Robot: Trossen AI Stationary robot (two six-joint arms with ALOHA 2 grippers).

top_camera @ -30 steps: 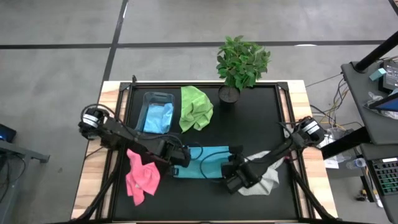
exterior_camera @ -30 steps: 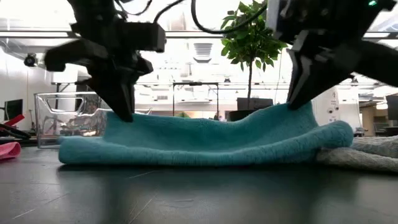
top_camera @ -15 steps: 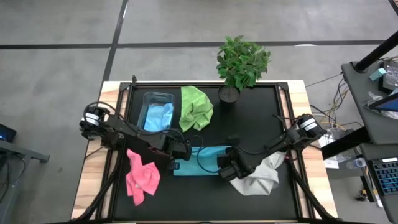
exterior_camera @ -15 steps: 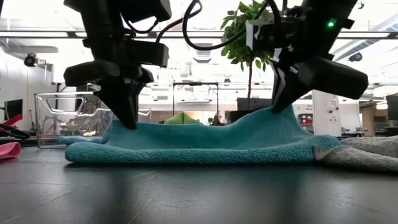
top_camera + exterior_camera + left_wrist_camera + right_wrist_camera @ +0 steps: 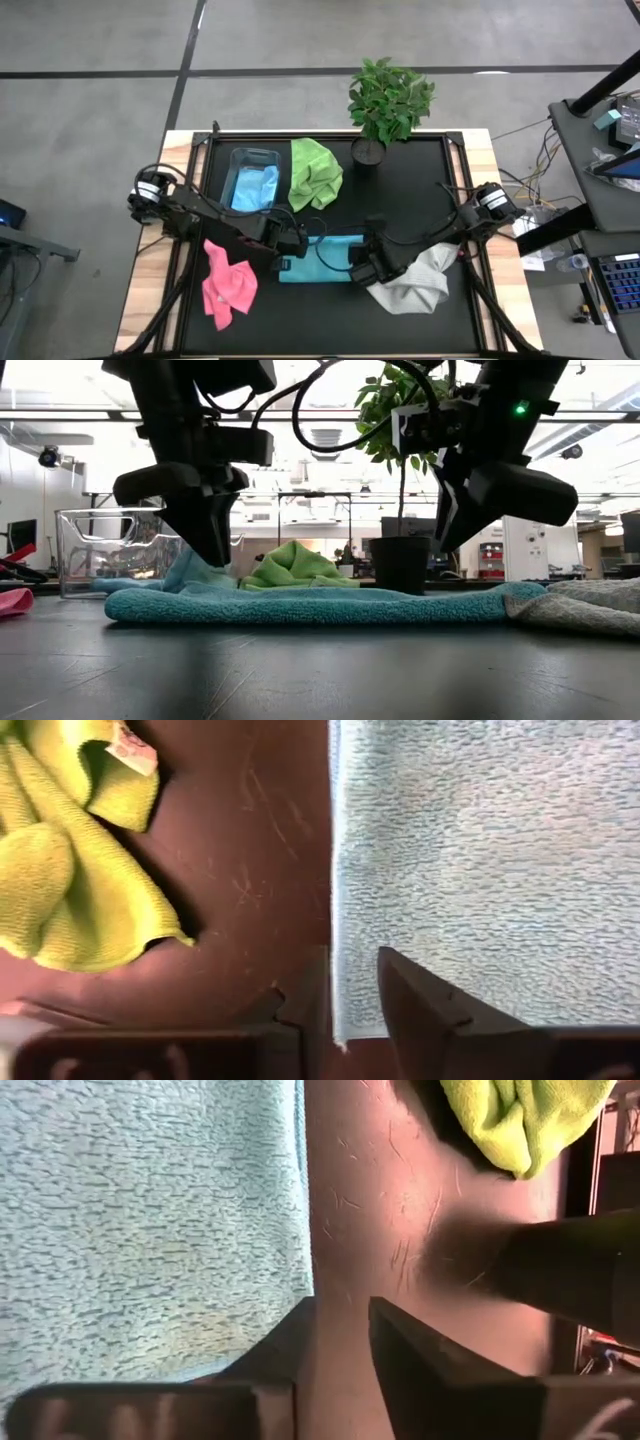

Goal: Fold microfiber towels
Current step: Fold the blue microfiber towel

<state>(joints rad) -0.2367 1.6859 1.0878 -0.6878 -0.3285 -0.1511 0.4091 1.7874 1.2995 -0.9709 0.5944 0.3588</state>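
A light blue towel point(image 5: 335, 247) lies folded flat in the middle of the black table point(image 5: 420, 190). My left gripper point(image 5: 292, 250) is at the towel's left end, low, slightly open just above its edge, which lies flat below the fingers point(image 5: 195, 568). My right gripper point(image 5: 360, 265) is slightly open and empty. It hangs a little above the towel's right end point(image 5: 447, 540), and only bare table shows between its fingers point(image 5: 340, 1345). A lime green towel point(image 5: 315, 172), a pink towel point(image 5: 228, 285) and a grey-white towel point(image 5: 415, 288) lie crumpled around them. My left gripper has the light blue towel's edge near its left corner point(image 5: 340, 1010) below its two fingers, which point down from above. That end lies flat on the table, like the rest of the towel. One layer or several, I cannot tell.
A clear plastic bin point(image 5: 252, 160) with another light blue towel point(image 5: 255, 190) stands at the far left. A potted plant point(image 5: 385, 100) stands at the far edge. The grey-white towel touches the blue towel's right end point(image 5: 590, 605).
Both grippers have come down with the towel's raised edge. My right gripper has let go, risen clear and shifted slightly toward the far left. The towel's right end has dropped flat. Its left end has dropped flat too, let go by my left gripper.
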